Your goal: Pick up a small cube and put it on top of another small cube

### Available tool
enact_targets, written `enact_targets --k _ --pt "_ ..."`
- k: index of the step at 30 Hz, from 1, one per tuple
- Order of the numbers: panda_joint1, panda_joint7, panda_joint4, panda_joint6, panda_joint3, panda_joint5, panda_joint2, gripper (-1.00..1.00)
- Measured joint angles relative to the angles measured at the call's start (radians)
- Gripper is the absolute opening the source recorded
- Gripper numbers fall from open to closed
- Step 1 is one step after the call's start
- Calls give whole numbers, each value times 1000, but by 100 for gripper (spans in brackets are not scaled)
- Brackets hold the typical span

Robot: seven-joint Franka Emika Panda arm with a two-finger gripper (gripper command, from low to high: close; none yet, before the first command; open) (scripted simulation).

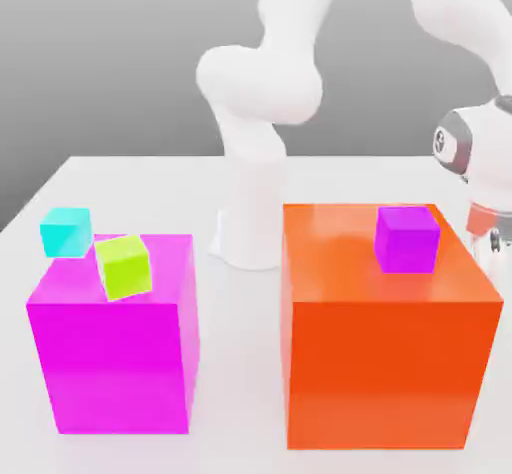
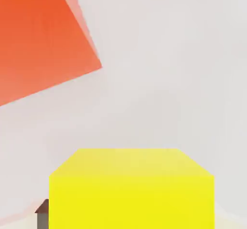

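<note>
The orange block (image 1: 390, 332) is hiding the gripper (image 1: 487, 237) at the exterior view's right. In the hand view, the yellow cube (image 2: 131, 189) is covering the fingers (image 2: 42, 213) and running off frame.

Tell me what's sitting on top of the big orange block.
A small purple cube sits on the big orange block, right of the middle in the exterior view. The rest of that top face is bare. Whatever lies behind the block is hidden.
</note>
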State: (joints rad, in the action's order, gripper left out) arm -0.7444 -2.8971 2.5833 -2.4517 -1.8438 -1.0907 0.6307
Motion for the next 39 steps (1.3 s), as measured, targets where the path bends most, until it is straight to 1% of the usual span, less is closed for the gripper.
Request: enact_targets --k 3,10,12,15,25,26,27,30,31,37,39 --pt "-30 62 -32 -21 102 16 -34 -100" --pt "-134 317 -145 -116 362 54 -114 -100" --pt "-169 355 -171 -101 443 85 -117 -100" --pt "-247 327 -190 0 559 164 -97 -100" --pt "-561 88 -210 435 886 475 0 -100" --pt "-604 46 -211 489 908 515 8 -100" --pt "-641 22 -201 507 902 531 10 -100" --pt "-685 1 -139 430 842 527 -22 -100" --pt "-691 0 -119 398 822 522 -35 100" --pt "-694 0 -109 383 812 518 -41 100" --pt "-690 0 -133 427 837 524 -25 100"
